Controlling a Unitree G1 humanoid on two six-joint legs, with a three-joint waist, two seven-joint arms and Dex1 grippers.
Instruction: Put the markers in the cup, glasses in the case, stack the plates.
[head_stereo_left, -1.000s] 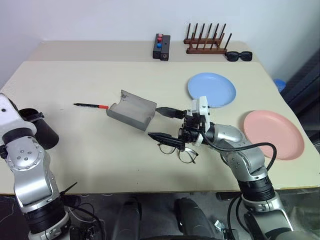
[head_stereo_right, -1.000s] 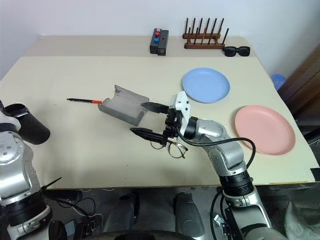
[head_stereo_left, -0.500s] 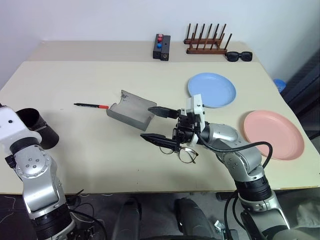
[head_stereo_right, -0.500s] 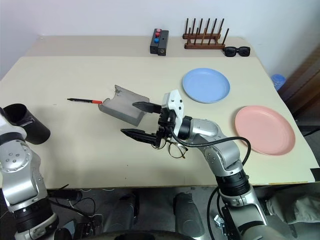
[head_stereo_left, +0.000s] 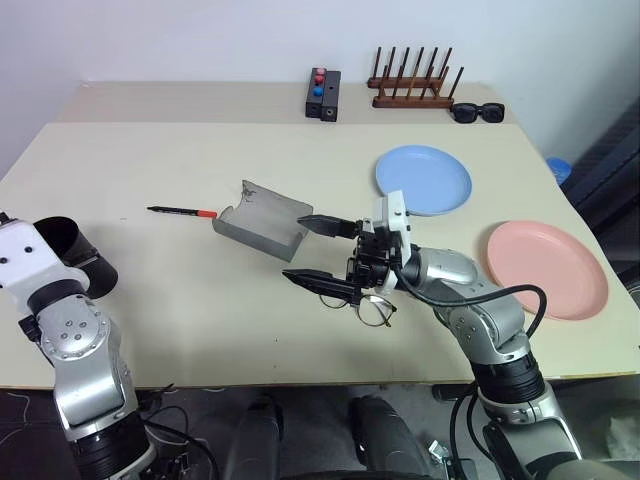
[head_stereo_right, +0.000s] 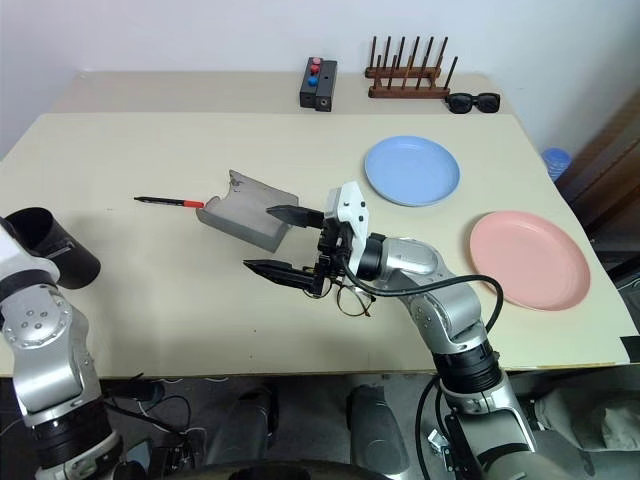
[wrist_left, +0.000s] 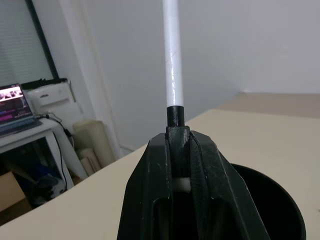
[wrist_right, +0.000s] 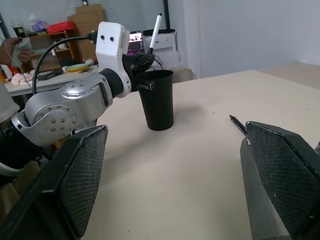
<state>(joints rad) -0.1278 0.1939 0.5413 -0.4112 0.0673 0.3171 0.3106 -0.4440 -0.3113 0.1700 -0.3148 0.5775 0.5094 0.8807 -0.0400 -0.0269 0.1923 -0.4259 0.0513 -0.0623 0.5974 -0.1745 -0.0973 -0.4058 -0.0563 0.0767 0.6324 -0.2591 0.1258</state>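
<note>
While the left claw (wrist_left: 178, 165) pinches the white-ended marker (wrist_left: 171, 55) upright over the mouth of the cup (wrist_right: 157, 100), none of the three jobs looks finished from where I stand. That marker is poised above the rim, not yet dropped in; the cup stands at the worktop's (head_stereo_left: 200, 320) near left edge. The red-capped marker (head_stereo_left: 182, 211) lies flat on the worktop, just left of the case (head_stereo_left: 262, 219), so it has yet to be fetched. The right claw (head_stereo_left: 325, 253) hangs with its jaws spread wide and empty, pointing towards the case, with the glasses (head_stereo_left: 365, 304) on the worktop right under it. The case lies open, nothing in it that I can make out. The blue plate (head_stereo_left: 423, 180) and the pink plate (head_stereo_left: 548, 268) sit well apart on the right side, unstacked. As for the things themselves: the cup is smooth black plastic, tapering down from a wider rim; the case is soft grey felt with a curved flap; the glasses are thin dark wire with clear lenses; the plates are round, shallow and matt, much alike in size.
</note>
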